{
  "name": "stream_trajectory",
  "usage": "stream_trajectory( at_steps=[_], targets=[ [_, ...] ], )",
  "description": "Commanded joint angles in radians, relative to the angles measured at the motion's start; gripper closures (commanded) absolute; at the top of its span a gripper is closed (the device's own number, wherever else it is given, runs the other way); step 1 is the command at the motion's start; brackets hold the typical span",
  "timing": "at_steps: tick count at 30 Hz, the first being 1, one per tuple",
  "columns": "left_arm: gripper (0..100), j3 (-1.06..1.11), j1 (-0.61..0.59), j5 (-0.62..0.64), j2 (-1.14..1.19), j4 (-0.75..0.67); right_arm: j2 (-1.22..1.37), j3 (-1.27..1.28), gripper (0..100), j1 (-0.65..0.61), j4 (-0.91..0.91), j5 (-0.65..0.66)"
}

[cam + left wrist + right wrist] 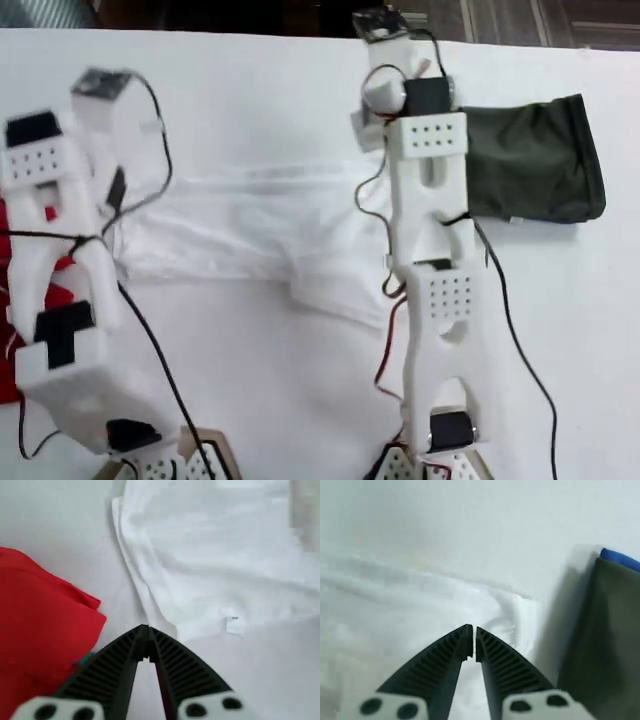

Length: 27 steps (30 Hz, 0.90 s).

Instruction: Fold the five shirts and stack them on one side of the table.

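The red shirt (8,225) lies at the left edge of the table (250,90), partly under the left arm. The left gripper (145,645) is clenched and grasps nothing. It sits over bare table between the red shirt and the white shirt (250,230). The white shirt lies spread and wrinkled across the middle. The right gripper (472,642) is clenched above the white shirt's edge, with no cloth visible between the jaws. The dark green shirt (535,160) lies folded at the right, on top of a blue item (620,560).
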Motion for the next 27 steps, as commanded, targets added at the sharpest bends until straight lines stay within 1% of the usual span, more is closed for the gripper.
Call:
stream_trajectory(
  at_steps=[1, 4, 7, 9, 12, 14, 19, 21, 24, 27],
  targets=[
    [97, 0.251, 0.008, -0.006, -0.121, -0.15, -0.245, 0.203, 97.9, -0.088, 0.027, -0.011],
    [97, 0.378, 0.006, -0.006, -0.149, -0.247, -0.4, 0.448, 97.9, -0.128, 0.022, -0.032],
    [97, 0.44, 0.006, 0.0, -0.152, -0.324, -0.518, 0.658, 97.9, -0.124, 0.012, -0.041],
    [97, 0.449, 0.006, 0.002, -0.152, -0.35, -0.595, 0.801, 97.9, -0.104, -0.018, -0.038],
    [97, 0.447, 0.005, 0.034, -0.152, -0.35, -0.71, 1.017, 97.9, -0.068, -0.077, -0.037],
    [97, 0.456, -0.003, 0.046, -0.152, -0.324, -0.799, 1.175, 97.9, -0.045, -0.136, -0.015],
    [97, 0.456, -0.011, 0.04, -0.158, -0.227, -1.029, 1.571, 97.9, -0.024, -0.321, 0.041],
    [97, 0.458, -0.012, 0.005, -0.153, -0.216, -1.099, 1.711, 97.9, -0.027, -0.403, 0.052],
    [97, 0.49, -0.058, -0.031, -0.153, -0.249, -1.173, 1.86, 97.9, -0.025, -0.533, 0.054],
    [97, 0.509, -0.11, -0.031, -0.158, -0.29, -1.198, 1.924, 97.9, -0.022, -0.627, 0.054]
  ],
)
